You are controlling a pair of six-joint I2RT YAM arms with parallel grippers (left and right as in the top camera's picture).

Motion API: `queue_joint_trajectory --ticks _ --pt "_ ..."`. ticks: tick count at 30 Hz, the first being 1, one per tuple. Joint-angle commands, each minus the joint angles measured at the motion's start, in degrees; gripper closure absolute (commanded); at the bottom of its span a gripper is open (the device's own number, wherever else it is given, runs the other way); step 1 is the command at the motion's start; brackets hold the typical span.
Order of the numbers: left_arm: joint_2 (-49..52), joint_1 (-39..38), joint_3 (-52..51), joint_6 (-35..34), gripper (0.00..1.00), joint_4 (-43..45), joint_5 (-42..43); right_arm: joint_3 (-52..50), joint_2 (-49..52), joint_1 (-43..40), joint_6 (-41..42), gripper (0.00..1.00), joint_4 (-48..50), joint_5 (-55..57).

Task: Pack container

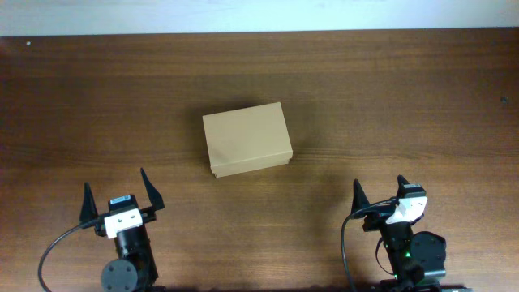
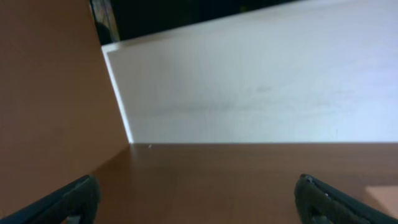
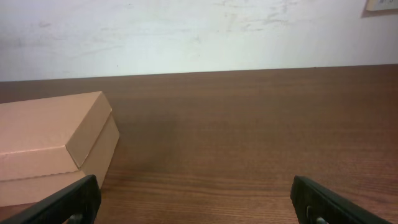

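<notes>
The container (image 1: 246, 138) is a small tan cardboard box with its flap lid shut, resting on the wooden table near the middle. It also shows at the left of the right wrist view (image 3: 53, 146). My left gripper (image 1: 117, 194) is open and empty at the front left, well short of the box. My right gripper (image 1: 379, 188) is open and empty at the front right. The left wrist view shows its open jaws (image 2: 199, 202) over bare table; the right wrist view shows open jaws (image 3: 196, 202) with nothing between them.
The brown wooden table (image 1: 405, 97) reaches back to a white wall (image 3: 199, 31). In the left wrist view a brown panel (image 2: 50, 93) stands at the left beside the white wall (image 2: 261, 81).
</notes>
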Motion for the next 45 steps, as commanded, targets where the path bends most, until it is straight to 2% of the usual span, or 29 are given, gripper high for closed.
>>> queue_joint_trajectory --ticks 1,5,10,45 --pt "-0.68 1.55 -1.03 0.50 0.00 -0.66 0.50 -0.63 -0.48 -0.20 -0.22 0.01 0.15 0.48" --pt "-0.68 2.19 -1.03 0.50 0.00 -2.71 0.48 -0.63 -0.48 -0.20 -0.22 0.01 0.13 0.48" --pt "-0.66 2.19 -1.03 0.50 0.00 -13.16 0.48 -0.63 -0.48 -0.20 -0.22 0.01 0.13 0.48" --pt "-0.33 2.19 -1.01 0.50 0.00 -12.92 0.48 -0.63 -0.48 -0.20 -0.22 0.01 0.15 0.48"
